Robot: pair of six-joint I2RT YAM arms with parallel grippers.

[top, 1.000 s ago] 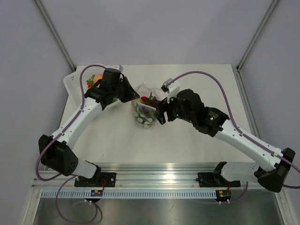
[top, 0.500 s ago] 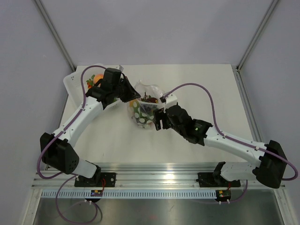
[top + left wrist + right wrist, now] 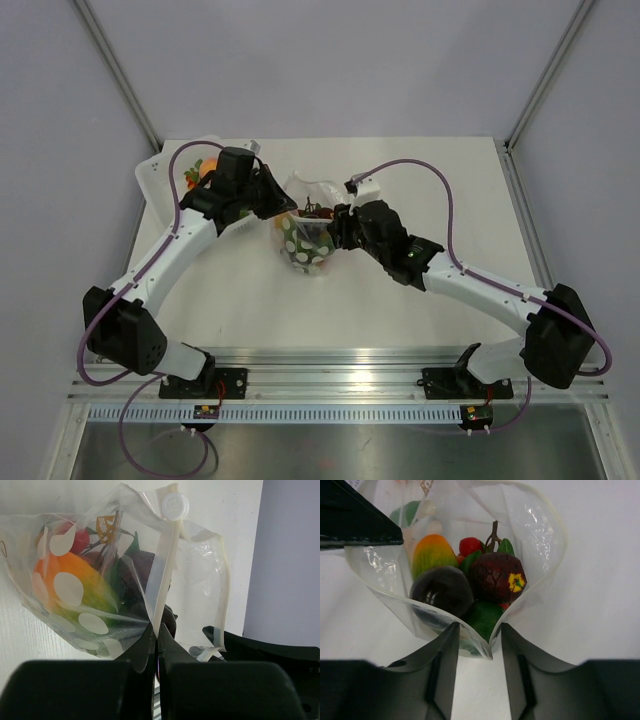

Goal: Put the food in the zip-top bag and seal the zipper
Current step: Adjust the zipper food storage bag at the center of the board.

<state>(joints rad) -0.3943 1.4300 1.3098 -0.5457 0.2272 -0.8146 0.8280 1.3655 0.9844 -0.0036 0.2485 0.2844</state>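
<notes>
The zip-top bag [image 3: 305,240] stands in the middle of the table with its mouth spread open. Inside lies the food: an orange-green piece [image 3: 432,552], a dark purple one [image 3: 442,590], a dark red one [image 3: 497,575], a small red one [image 3: 470,545] and a green one [image 3: 482,617]. My left gripper [image 3: 156,635] is shut on the zipper [image 3: 167,565], pinching the strip at the bag's left end. My right gripper [image 3: 480,630] is open, and the folded right end of the bag's mouth lies between its fingers.
A white tray [image 3: 150,180] sits at the back left under my left arm, with an orange piece [image 3: 208,170] in it. A white round tab [image 3: 175,505] sits on the seal strip. Grey walls close in the table's back and sides.
My right arm has swung in and down to the bag's right end, and its jaws have narrowed around the mouth fold. The left gripper has kept its pinch in place.
</notes>
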